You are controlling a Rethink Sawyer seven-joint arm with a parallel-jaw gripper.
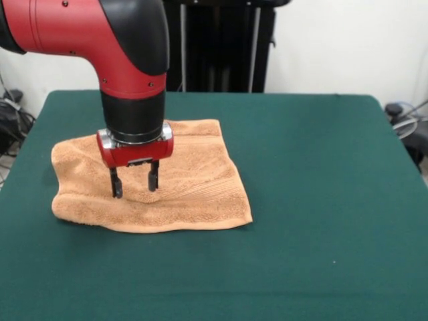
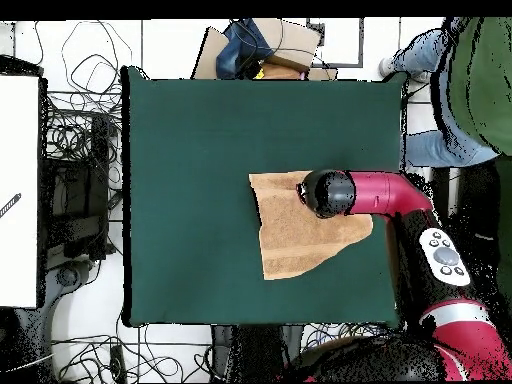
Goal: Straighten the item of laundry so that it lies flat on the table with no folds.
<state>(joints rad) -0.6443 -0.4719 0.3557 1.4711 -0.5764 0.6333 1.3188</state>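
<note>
The light orange-tan towel (image 1: 180, 194) lies on the dark green table (image 1: 321, 200), left of centre in the front view. It is spread but rumpled, with a doubled rounded fold along its left edge and wrinkles in the middle. My gripper (image 1: 134, 184) points straight down over the towel's left-middle part, its two black fingers (image 1: 116, 184) apart, tips a little above the cloth, nothing held. In the overhead view the towel (image 2: 295, 240) lies right of centre, and the arm's black and red head (image 2: 330, 193) covers its upper right part and hides the gripper.
A person (image 2: 465, 85) stands past the table's top right corner in the overhead view. Cables and boxes (image 2: 75, 170) lie on the floor around the table. A black stand (image 1: 221, 43) rises behind the table in the front view.
</note>
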